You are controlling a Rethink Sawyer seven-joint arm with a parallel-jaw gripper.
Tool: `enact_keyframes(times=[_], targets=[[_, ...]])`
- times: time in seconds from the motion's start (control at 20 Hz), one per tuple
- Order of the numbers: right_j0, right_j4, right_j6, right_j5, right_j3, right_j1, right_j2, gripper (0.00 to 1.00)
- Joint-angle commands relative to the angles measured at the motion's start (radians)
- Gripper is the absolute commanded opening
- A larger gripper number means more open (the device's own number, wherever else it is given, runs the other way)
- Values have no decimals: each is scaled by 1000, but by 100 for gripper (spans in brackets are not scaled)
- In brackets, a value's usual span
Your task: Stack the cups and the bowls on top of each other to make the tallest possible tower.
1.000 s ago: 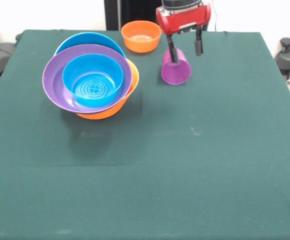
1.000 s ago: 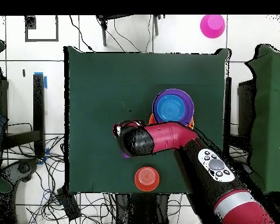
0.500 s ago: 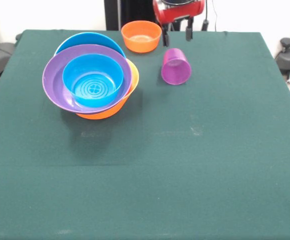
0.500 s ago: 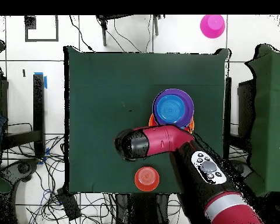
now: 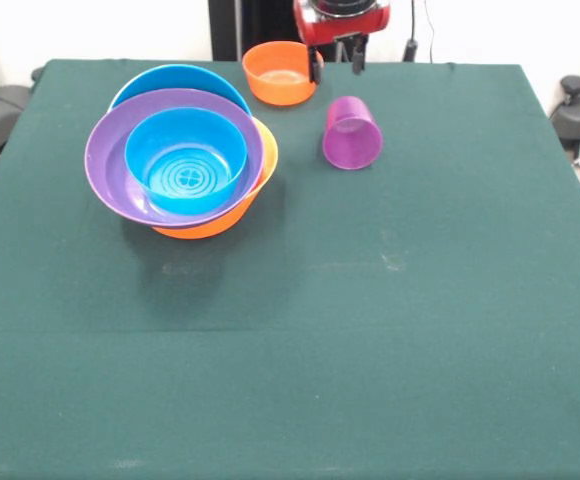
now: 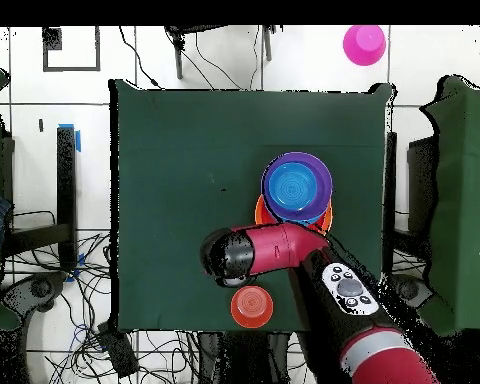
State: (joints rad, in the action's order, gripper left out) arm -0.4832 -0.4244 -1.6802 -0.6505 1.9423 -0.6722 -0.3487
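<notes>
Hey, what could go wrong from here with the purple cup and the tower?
1. The purple cup lies on its side on the table, free of the open gripper above it, so it may roll.
2. The tower looks off-centre: the purple bowl overhangs the orange bowl to one side, so added pieces might tip it.

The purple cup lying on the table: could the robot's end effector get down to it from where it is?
Probably yes. The end effector hangs open just behind the purple cup, and nothing lies between them; the small orange bowl sits off to one side.
</notes>
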Motion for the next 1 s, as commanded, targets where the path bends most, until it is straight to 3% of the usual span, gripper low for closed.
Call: enact_keyframes(times=[0.05, 0.7, 1.0], targets=[[48, -55, -112, 51, -83, 129, 59, 100], [63, -35, -140, 231, -75, 233, 104, 100], [41, -12, -114, 276, -53, 214, 91, 100]])
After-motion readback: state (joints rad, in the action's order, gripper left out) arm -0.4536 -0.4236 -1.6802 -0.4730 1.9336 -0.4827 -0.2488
